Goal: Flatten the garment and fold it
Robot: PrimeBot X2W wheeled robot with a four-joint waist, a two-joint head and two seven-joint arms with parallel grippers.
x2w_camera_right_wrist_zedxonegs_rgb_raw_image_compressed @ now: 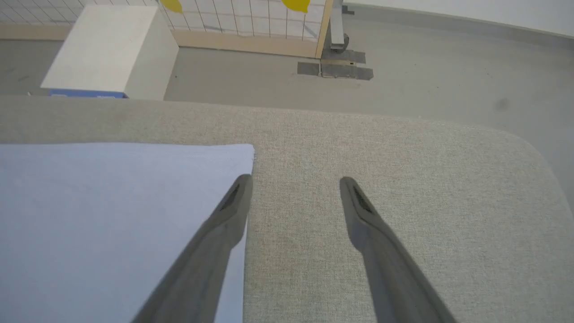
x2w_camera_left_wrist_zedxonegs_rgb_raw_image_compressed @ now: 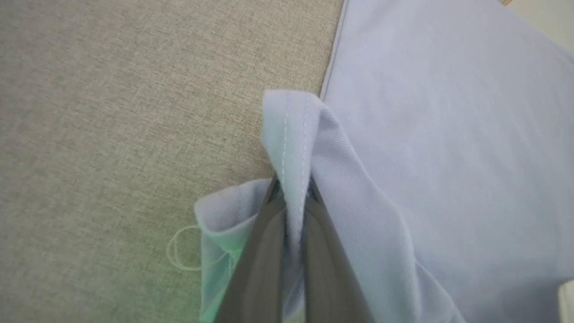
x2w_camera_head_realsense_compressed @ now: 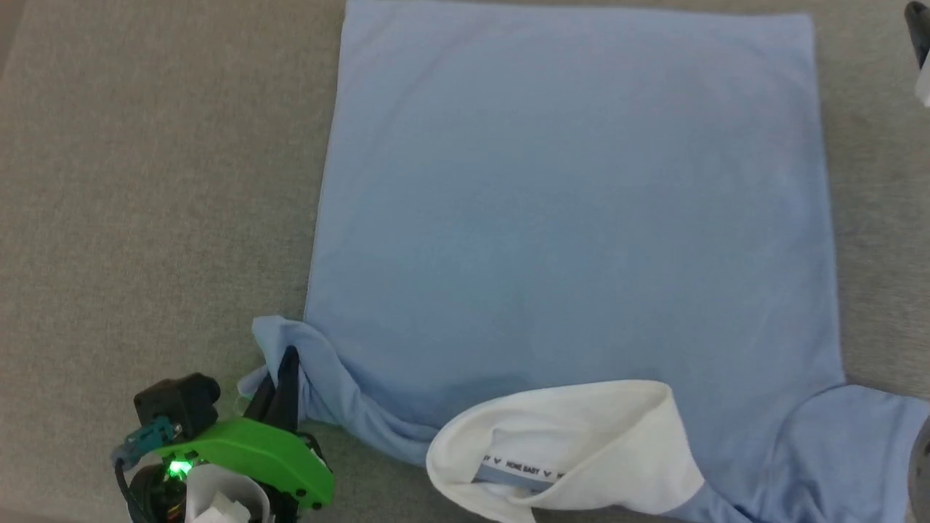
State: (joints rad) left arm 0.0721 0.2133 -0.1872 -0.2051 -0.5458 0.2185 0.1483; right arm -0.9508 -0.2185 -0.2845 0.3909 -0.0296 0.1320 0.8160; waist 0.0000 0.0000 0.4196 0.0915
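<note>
Garment (x2w_camera_head_realsense_compressed: 574,196) sleeve in left claw (x2w_camera_left_wrist_zedxonegs_rgb_raw_image_compressed: 291,187)

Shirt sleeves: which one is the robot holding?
The sleeve on the robot's left, bunched up and pinched in the left gripper's shut jaws. The sleeve on the robot's right lies spread flat with nothing gripping it.
</note>
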